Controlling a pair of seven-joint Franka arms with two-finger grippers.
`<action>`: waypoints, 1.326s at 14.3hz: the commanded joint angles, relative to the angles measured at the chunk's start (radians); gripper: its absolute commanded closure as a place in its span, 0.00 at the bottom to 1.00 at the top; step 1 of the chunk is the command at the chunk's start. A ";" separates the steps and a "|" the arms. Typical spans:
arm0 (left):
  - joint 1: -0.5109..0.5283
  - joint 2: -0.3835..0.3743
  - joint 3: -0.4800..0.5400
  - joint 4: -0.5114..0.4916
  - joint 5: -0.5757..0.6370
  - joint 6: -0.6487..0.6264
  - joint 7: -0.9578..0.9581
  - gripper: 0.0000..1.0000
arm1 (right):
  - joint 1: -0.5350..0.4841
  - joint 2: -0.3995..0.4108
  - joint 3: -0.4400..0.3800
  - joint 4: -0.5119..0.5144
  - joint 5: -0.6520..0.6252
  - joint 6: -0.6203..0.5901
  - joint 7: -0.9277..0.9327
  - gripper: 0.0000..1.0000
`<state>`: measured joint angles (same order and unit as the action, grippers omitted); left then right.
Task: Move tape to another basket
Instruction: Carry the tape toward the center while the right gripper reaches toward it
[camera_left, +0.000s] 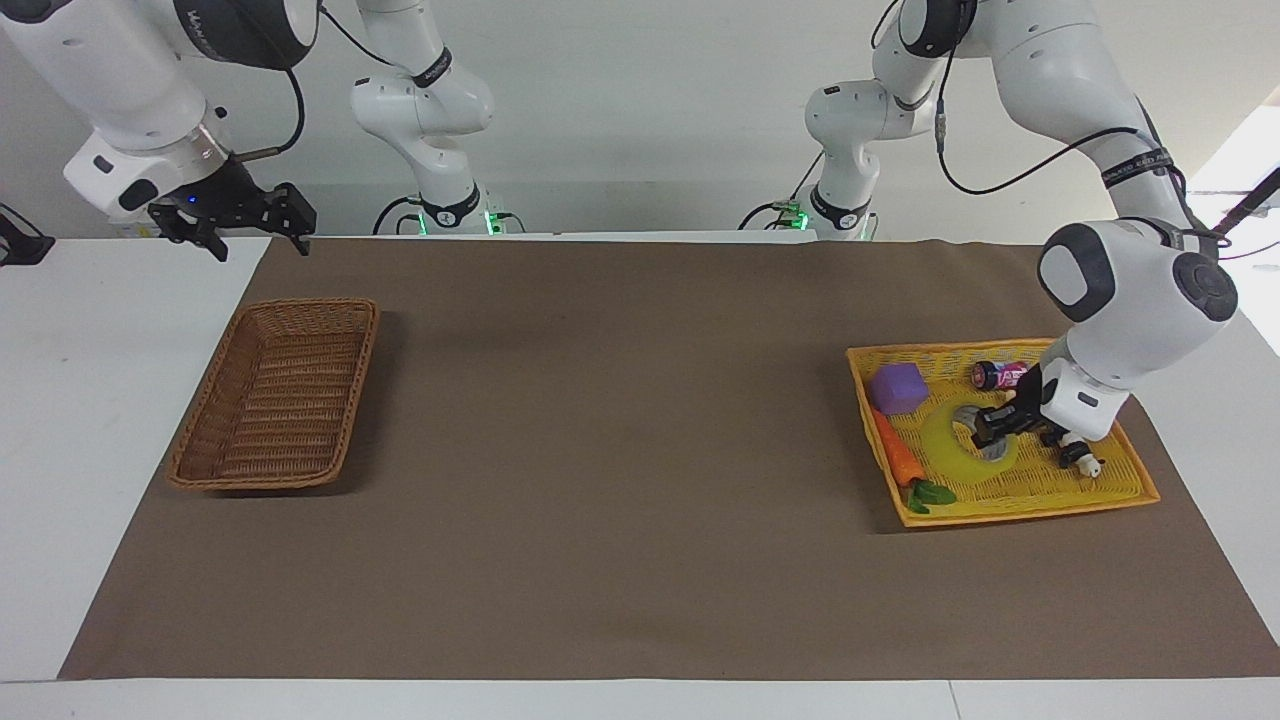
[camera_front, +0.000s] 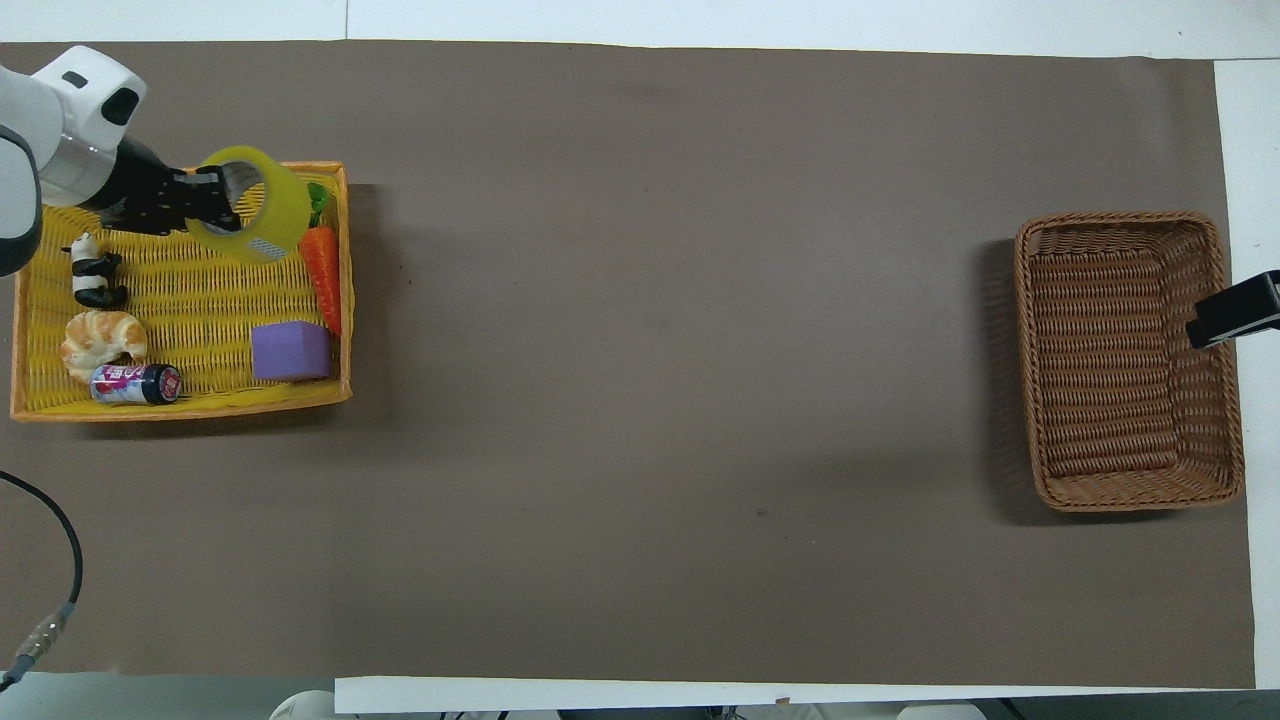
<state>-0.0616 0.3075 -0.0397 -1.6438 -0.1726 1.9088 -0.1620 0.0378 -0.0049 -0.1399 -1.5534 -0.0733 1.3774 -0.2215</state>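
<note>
The tape (camera_left: 940, 442) (camera_front: 275, 205) is a translucent yellow roll, tilted and lifted a little above the yellow woven basket (camera_left: 1030, 510) (camera_front: 180, 408). My left gripper (camera_left: 985, 430) (camera_front: 215, 195) is shut on the roll's wall, with one finger inside the core. The dark-brown wicker basket (camera_left: 300, 303) (camera_front: 1120, 218) stands empty at the right arm's end of the table. My right gripper (camera_left: 235, 225) (camera_front: 1230, 310) waits open and empty in the air over that basket's outer rim.
In the yellow basket lie a carrot (camera_left: 895, 455) (camera_front: 322, 265), a purple cube (camera_left: 898, 388) (camera_front: 290, 350), a can (camera_left: 1000, 375) (camera_front: 135, 383), a croissant (camera_front: 100, 335) and a small panda toy (camera_left: 1080, 460) (camera_front: 95, 280). A brown mat (camera_front: 650, 300) covers the table.
</note>
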 joint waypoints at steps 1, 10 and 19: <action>-0.134 -0.042 0.009 -0.005 -0.111 -0.036 -0.101 1.00 | -0.006 -0.021 0.010 -0.024 -0.006 -0.001 0.008 0.00; -0.463 -0.064 0.008 -0.027 -0.134 0.053 -0.337 0.98 | -0.054 -0.020 0.006 -0.066 0.221 0.131 -0.037 0.00; -0.484 -0.070 0.008 -0.036 -0.133 0.047 -0.356 0.98 | 0.055 0.135 0.013 -0.301 1.228 0.480 -0.038 0.00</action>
<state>-0.5313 0.2740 -0.0373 -1.6490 -0.2926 1.9498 -0.5066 0.0215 0.1357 -0.1315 -1.7870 1.0365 1.7566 -0.2479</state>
